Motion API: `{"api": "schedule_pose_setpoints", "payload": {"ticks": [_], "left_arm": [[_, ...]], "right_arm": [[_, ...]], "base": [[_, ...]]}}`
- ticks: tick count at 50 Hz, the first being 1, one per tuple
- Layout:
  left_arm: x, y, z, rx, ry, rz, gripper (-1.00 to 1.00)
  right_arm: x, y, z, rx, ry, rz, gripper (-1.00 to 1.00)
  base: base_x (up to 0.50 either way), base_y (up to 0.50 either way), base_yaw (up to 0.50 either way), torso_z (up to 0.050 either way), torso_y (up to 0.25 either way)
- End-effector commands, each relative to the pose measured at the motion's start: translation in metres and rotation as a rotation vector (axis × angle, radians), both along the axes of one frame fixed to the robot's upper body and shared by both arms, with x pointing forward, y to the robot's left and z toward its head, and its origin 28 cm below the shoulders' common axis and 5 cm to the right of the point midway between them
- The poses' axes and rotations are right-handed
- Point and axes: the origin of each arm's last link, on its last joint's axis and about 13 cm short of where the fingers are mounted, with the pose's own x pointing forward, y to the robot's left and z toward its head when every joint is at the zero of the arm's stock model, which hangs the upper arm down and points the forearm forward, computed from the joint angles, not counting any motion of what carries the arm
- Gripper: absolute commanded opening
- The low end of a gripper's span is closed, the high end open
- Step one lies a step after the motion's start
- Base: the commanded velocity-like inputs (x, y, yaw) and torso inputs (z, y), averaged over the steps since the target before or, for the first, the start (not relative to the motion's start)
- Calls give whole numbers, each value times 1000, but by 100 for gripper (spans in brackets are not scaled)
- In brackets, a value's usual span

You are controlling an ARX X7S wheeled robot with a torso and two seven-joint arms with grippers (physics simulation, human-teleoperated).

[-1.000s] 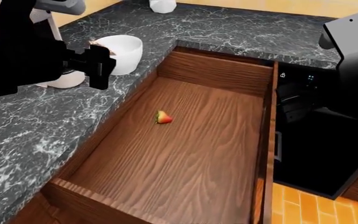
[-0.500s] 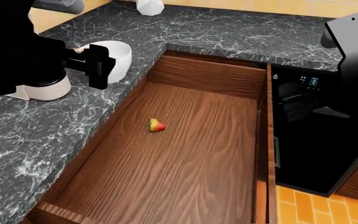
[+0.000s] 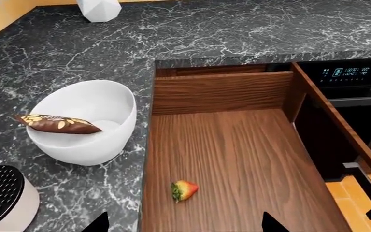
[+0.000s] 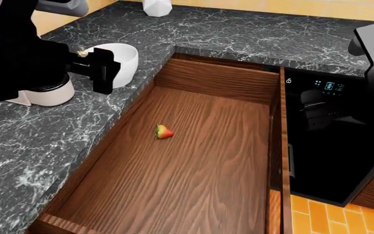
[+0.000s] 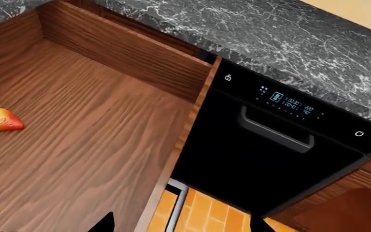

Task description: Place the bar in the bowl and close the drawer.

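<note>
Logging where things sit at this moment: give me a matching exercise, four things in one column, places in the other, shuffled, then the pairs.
Things:
1. bar
2. strawberry
3. white faceted jar
4. bowl

Places:
A. on the floor of the open drawer
B. at the back of the counter, near the wall
C. lying across the bowl's rim
D. on the counter beside the drawer's corner

Pairs: 1-C, 2-A, 3-B, 4-D

Black marble counter [image 3: 250, 29] bears the bowl [image 3: 82, 121], a white jar [image 3: 99, 8].
</note>
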Motion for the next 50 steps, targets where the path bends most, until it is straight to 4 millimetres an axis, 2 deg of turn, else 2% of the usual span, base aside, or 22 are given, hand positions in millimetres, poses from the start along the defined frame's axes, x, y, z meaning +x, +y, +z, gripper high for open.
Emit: {"api": "schedule_pose_setpoints", "payload": {"ticks": [1, 11, 16, 21, 28, 34, 42, 50], "left_arm": [[1, -1, -1, -3, 5, -1, 100], [2, -3, -2, -1, 8, -7, 100], [4, -3, -3, -4, 12, -8, 100], [6, -5, -5, -4, 15, -12, 100], [4, -6, -4, -1, 13, -16, 100], [4, -6, -4, -3, 14, -15, 100], [5, -6, -5, -2, 18, -17, 100], [4, -8, -8, 3, 22, -28, 100]], "right_arm": [[-15, -26, -9, 85, 22, -68, 100], [-41, -52, -15, 152, 0, -99, 100], [-55, -65, -27, 192, 18, -107, 100], [-67, -81, -50, 305, 14, -98, 100], [-58, -99, -81, 446, 17, -96, 100], [-59, -111, -116, 545, 11, -85, 100], [-75, -130, -162, 646, 3, -105, 100], [-93, -140, -186, 768, 7, -72, 100]], "base": [[0, 0, 0, 0, 0], [0, 0, 0, 0, 0], [0, 0, 0, 0, 0], [0, 0, 0, 0, 0], [0, 0, 0, 0, 0], [0, 0, 0, 0, 0], [0, 0, 0, 0, 0], [0, 0, 0, 0, 0]]}}
